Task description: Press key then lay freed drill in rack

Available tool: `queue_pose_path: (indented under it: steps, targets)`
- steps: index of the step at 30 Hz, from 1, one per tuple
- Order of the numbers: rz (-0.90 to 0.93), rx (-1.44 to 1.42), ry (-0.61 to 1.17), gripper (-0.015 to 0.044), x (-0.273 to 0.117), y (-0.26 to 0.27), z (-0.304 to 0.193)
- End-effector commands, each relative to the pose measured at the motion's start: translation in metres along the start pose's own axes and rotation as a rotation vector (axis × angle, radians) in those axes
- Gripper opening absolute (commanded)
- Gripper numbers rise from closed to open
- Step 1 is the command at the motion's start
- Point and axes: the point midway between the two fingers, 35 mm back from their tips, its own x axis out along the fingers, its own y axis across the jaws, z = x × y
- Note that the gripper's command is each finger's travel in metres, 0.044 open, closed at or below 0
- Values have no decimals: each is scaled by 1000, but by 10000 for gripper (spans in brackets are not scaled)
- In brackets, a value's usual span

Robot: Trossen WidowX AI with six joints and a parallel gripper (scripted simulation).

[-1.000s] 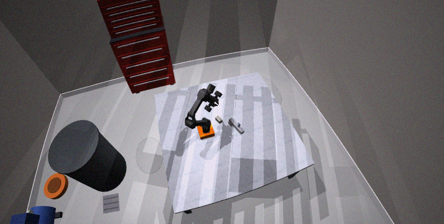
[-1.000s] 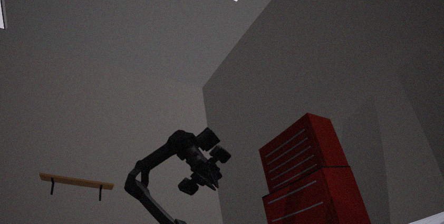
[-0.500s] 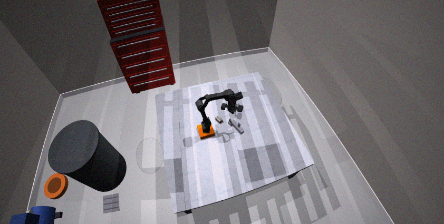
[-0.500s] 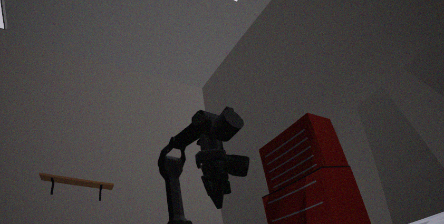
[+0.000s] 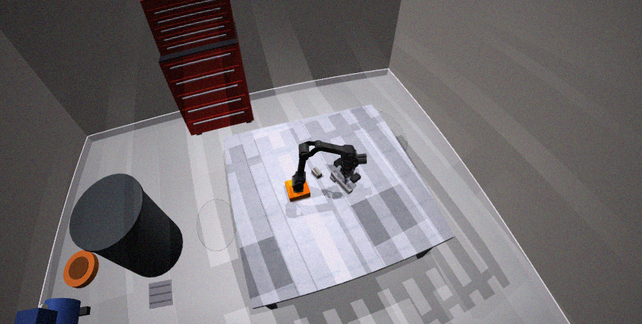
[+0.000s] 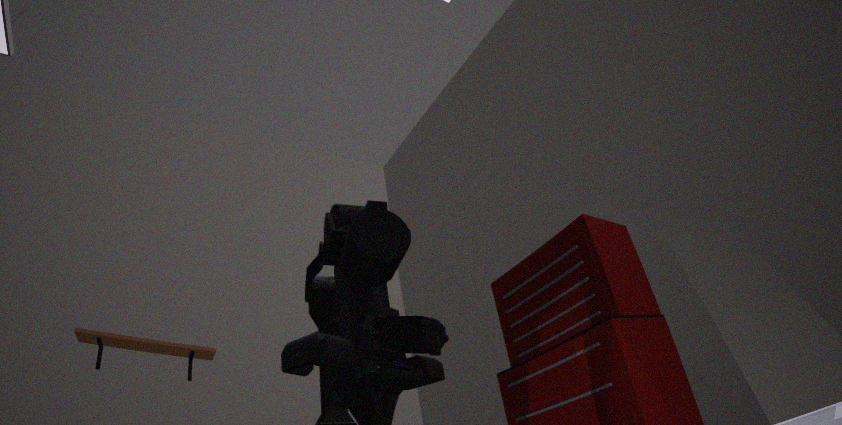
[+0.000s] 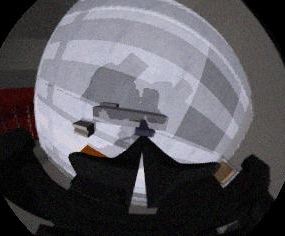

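A long grey fixture [image 5: 340, 178] [image 7: 127, 114] lies on the table, with a small raised block at one end. A small dark blue piece [image 7: 145, 132] sits at its side in the wrist view; I cannot tell whether it is the key or part of the drill. A small pale block with a dark side [image 5: 316, 171] [image 7: 83, 128], perhaps the rack, stands apart, nearer the arm's base. My gripper [image 5: 347, 180] [image 7: 143, 138] is shut and empty. Its tips point down over the fixture and overlap the blue piece's lower edge in the wrist view; contact cannot be told.
The arm's orange base [image 5: 298, 196] [image 7: 92, 150] stands on the pale table [image 5: 323, 249], to the left of the blocks in the top view. A red tool cabinet [image 5: 207, 70] [image 6: 565, 327] and a dark drum [image 5: 130, 227] stand off the table. A wooden shelf [image 6: 144, 344] hangs on the wall.
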Motion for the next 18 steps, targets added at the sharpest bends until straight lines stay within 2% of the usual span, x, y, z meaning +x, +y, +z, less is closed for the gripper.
queue_pose_path:
  steps: [1,18]
  targets:
    - [1,4,-1,0,1,0,0]
    - [3,21,-7,0,16,-3,3]
